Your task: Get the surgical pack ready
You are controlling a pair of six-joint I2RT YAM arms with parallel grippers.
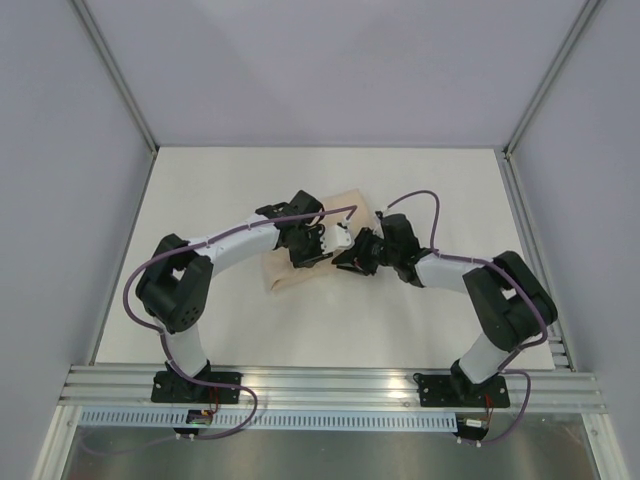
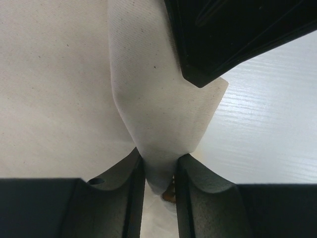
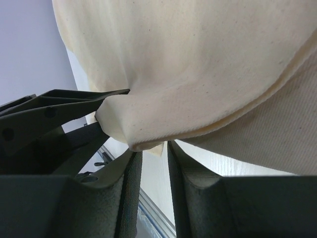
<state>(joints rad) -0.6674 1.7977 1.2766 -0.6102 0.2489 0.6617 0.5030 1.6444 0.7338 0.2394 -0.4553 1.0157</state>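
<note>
The surgical pack shows as a beige cloth (image 1: 290,275) lying mid-table, partly under both arms. My left gripper (image 1: 325,243) and right gripper (image 1: 350,250) meet over its right side. In the left wrist view a raised fold of the cloth (image 2: 158,99) runs down into my left gripper (image 2: 159,168), whose jaws press it from both sides; a black part of the right gripper (image 2: 223,39) sits just beyond. In the right wrist view a bunched corner of the cloth (image 3: 198,64) is just beyond the open tips of my right gripper (image 3: 152,148). The left fingers (image 3: 54,109) grip the same corner from the left.
The white table (image 1: 200,200) is ringed by grey enclosure walls with metal posts (image 1: 120,75) at the back corners. An aluminium rail (image 1: 330,385) carrying both arm bases runs along the near edge. Cables loop above each arm.
</note>
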